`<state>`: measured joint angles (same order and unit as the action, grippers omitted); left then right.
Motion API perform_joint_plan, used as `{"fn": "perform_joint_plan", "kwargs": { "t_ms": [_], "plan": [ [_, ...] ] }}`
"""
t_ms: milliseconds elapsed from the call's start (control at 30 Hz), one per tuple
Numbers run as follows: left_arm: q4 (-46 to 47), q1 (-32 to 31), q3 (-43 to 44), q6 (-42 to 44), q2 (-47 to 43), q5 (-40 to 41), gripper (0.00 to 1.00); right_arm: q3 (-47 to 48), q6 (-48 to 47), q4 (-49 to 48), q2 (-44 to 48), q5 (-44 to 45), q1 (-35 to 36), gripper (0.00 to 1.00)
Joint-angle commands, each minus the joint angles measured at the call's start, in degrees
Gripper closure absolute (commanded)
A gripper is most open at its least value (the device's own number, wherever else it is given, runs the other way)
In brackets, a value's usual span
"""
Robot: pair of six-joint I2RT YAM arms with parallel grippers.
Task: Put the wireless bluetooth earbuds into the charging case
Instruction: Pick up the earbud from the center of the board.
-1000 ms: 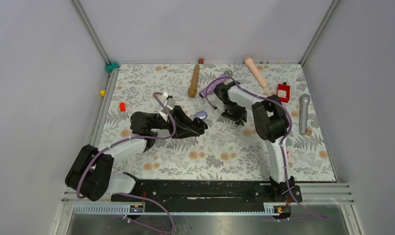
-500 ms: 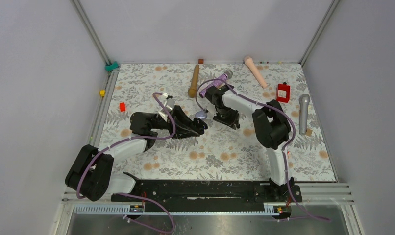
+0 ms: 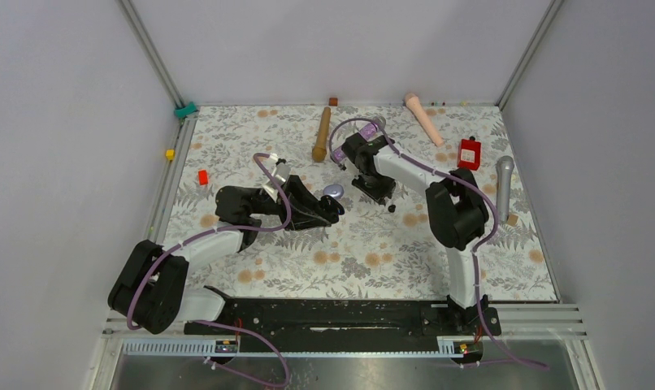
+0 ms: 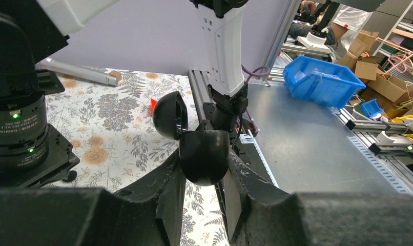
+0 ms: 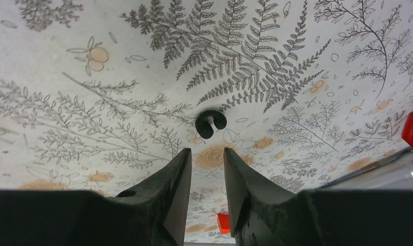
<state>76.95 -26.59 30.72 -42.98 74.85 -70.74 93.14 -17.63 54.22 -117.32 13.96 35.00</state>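
Note:
A black charging case (image 4: 204,154) with its lid (image 4: 169,115) swung open is clamped between my left gripper's fingers (image 4: 176,179). From above, that case (image 3: 334,192) shows black at the tip of the left gripper (image 3: 331,205), mid-table. One black earbud (image 5: 210,123) lies on the flowered mat just beyond my right gripper (image 5: 207,154), whose jaws stand slightly apart with nothing between them. In the top view this earbud (image 3: 392,209) is a small dark speck to the right of the right gripper (image 3: 376,192).
Microphones lie at the back: brown (image 3: 321,134), pink (image 3: 424,118), and a purple one (image 3: 375,125) behind the right arm; a grey one lies by the right edge. A red box (image 3: 470,152), a red block (image 3: 202,176) and small cubes (image 3: 170,153) sit near the edges.
My right gripper has shifted left and toward the back, and the black earbud now shows on the mat beside it. The left arm with the case has stayed still.

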Motion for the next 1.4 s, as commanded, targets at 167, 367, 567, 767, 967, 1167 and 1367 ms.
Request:
{"fn": "perform_joint_plan", "kwargs": {
  "t_ms": [167, 367, 567, 767, 967, 1167, 1367],
  "plan": [
    [4.13, 0.05, 0.53, -0.08, -0.76, -0.99, 1.0, 1.71, 3.72, -0.31, -5.19, 2.47, -0.6, 0.61],
    [4.22, 0.05, 0.48, -0.08, -0.77, -0.98, 1.0, -0.48, 3.75, -0.91, -5.84, 3.87, -0.64, 0.59],
    [4.26, 0.07, 0.5, -0.17, -0.76, -0.98, 1.0, -2.11, 2.98, -1.99, -5.98, 6.17, -0.64, 0.6],
    [4.27, 0.09, 0.48, -0.26, -0.67, -1.03, 1.0, -2.81, 2.56, -2.51, -6.77, 7.64, -0.57, 0.63],
    [4.26, 0.05, 0.56, -0.25, -0.49, -1.06, 1.0, -4.59, 1.87, -4.36, -5.3, 10.56, -0.55, 0.62],
    [4.28, 0.07, 0.67, -0.35, -0.48, -1.03, 1.0, -5.66, 1.37, -5.43, -4.79, 12.2, -0.55, 0.63],
    [4.25, 0.12, 0.66, -0.34, -0.32, -1.01, 1.0, -6.05, 0.96, -6.28, -3.84, 13.69, -0.55, 0.67]
  ]
}}
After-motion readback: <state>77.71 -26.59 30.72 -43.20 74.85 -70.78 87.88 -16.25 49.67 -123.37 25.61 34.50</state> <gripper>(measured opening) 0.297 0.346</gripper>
